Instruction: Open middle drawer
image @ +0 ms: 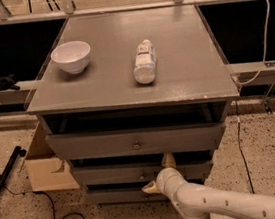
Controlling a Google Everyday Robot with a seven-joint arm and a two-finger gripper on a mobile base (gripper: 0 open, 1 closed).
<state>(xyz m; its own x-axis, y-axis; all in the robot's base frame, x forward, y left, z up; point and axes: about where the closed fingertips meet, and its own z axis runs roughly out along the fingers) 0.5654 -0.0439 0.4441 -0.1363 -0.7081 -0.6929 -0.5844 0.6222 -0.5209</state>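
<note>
At 6 o'clock under the tabletop (178, 35), gripper (158, 174) is spread wide against the middle drawer (106, 175) front, knob (142, 176) at its 9 o'clock. Best bet: centre on knob, clamp, pull straight out.

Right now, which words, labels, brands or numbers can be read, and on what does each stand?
No text can be read anywhere.
Bottle label: print too blurred to read.
Bowl, cardboard box: no writing shows.
Pincer, at the middle drawer front: no marking shows.
</note>
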